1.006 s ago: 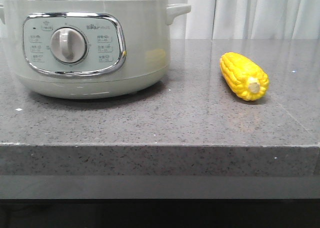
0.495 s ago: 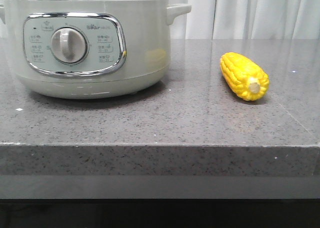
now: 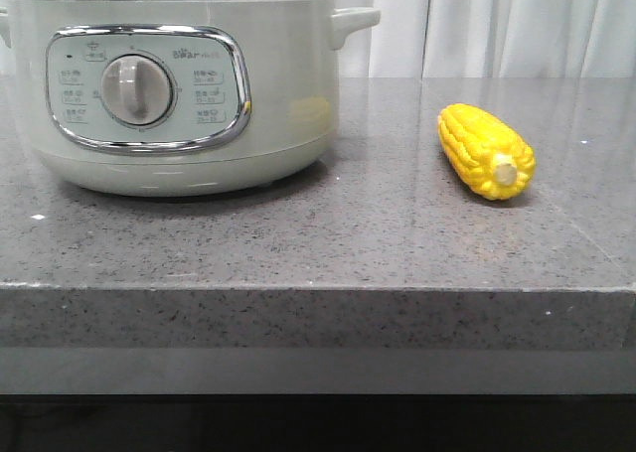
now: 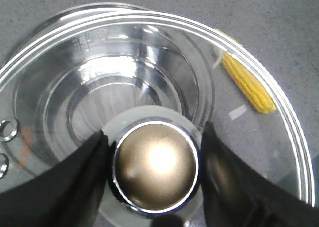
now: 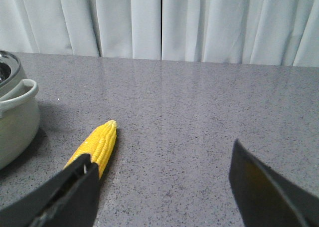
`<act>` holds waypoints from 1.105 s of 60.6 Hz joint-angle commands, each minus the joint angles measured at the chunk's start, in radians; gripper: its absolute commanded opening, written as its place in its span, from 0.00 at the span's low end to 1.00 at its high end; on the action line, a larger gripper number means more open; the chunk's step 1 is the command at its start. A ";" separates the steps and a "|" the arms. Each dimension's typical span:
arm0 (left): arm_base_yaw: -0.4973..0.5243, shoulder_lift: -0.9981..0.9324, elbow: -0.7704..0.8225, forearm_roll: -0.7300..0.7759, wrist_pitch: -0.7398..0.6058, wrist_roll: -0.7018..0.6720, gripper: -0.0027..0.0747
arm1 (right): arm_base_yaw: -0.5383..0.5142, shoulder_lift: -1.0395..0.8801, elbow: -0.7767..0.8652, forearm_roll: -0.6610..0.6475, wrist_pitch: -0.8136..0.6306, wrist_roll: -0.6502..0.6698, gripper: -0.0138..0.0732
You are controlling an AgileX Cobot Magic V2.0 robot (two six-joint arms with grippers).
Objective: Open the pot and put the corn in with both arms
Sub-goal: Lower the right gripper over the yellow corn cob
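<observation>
The pale grey-green pot (image 3: 179,94) stands at the counter's left with no lid on it in the front view. My left gripper (image 4: 154,167) is shut on the brass knob (image 4: 154,162) of the glass lid (image 4: 164,52) and holds it above the pot, out of the front view. The yellow corn (image 3: 487,151) lies on the counter right of the pot, stub end toward the front. It also shows through the lid in the left wrist view (image 4: 247,85). My right gripper (image 5: 162,187) is open and empty, well above the counter, with the corn (image 5: 99,142) by one finger.
The grey speckled stone counter (image 3: 318,253) has its front edge near the camera. White curtains (image 5: 159,22) hang behind it. The pot's side handle (image 5: 22,95) shows in the right wrist view, beyond the corn.
The lid's steel rim sat on top of the pot earlier. It has since lifted up out of the front view. The corn has not moved.
</observation>
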 commanded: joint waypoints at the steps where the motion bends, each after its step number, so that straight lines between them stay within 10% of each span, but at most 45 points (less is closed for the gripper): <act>1: -0.010 -0.146 0.095 -0.021 -0.185 0.003 0.30 | -0.007 0.018 -0.031 0.006 -0.075 -0.004 0.80; 29: -0.010 -0.720 0.679 -0.025 -0.266 0.003 0.30 | 0.001 0.318 -0.075 0.010 -0.069 -0.004 0.80; 67: -0.010 -0.890 0.729 -0.025 -0.257 -0.004 0.30 | 0.172 1.036 -0.570 0.296 0.165 -0.004 0.80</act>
